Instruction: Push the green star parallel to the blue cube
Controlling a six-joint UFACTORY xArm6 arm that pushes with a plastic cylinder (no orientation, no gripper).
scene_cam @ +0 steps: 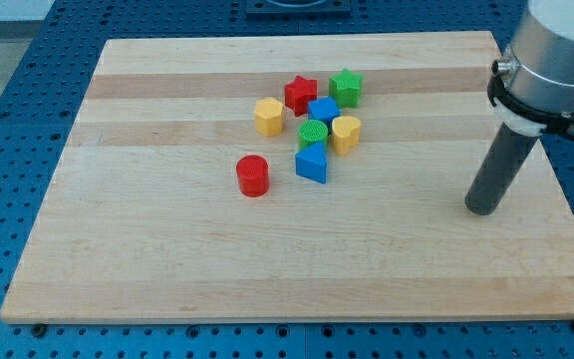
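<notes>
Pale wood makes the board (167, 249), which lies on a blue table with many small holes (28, 120). On the board I see 8 small blocks, all together in 1 group a little above the middle, toward the view's top.

The green star (346, 87) is at the upper right of this group. Just to its left stands the red star (300, 95), very near to it. The blue cube (322, 110) is below and between these 2 stars, and it seems to touch the red star. So the green star sits up and to the right of the blue cube, very near it.

At the left side of the group is a yellow block with many sides (268, 116). Under the blue cube stands a green cylinder (313, 133), and beside it on the right a yellow heart (346, 133); they seem to touch. Below the green cylinder is a blue block with a triangle shape (312, 163). A red cylinder (252, 176) stands a little apart, at the lower left of the group.

The arm has no jaws, only a straight dark rod. My tip (482, 209) rests on the board far at the view's right, well apart from all blocks and lower than the green star. Nothing touches it.
</notes>
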